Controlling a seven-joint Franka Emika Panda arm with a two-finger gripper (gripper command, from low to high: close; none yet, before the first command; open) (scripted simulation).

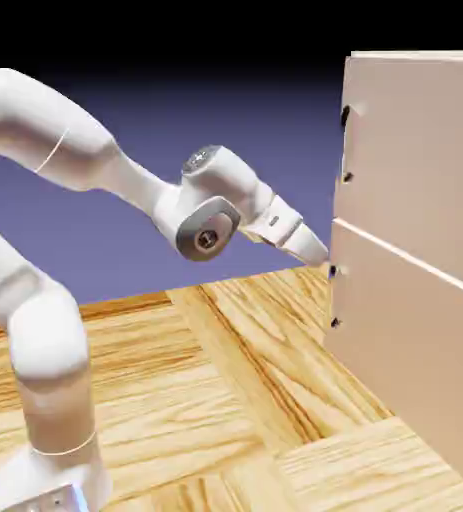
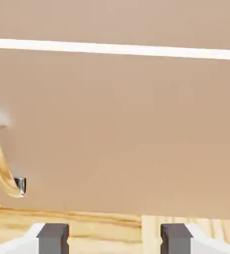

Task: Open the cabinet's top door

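And here's the white arm, smooth rounded glossy segments, rising at the lower left of the exterior view and reaching right across to the cabinet. The cabinet fills the right edge: a big plain box, flat matte beige-pink, taller than the arm, its front split by a thin pale seam into two panels. The top door is the upper panel, with a small dark handle running vertically along its near edge. The lower panel carries its own matching dark handle, and that's the height where the hand is. The gripper, a tapered white wedge, points right and slightly down, tip just beside the upper end of the lower handle; whether it touches I can't tell from here.

Over to the hand view: two square grey fingertips at the bottom edge, standing wide apart, nothing between them but table and flat panel. The beige surface fills almost the whole picture, crossed near the top by the bright seam. At the left edge a curved, shiny bar handle with metallic ends, reflecting the wood tones, sits well off to the side of the fingers, not between them. Below, the table, warm parquet-style wood with strong grain in blocks running in different directions
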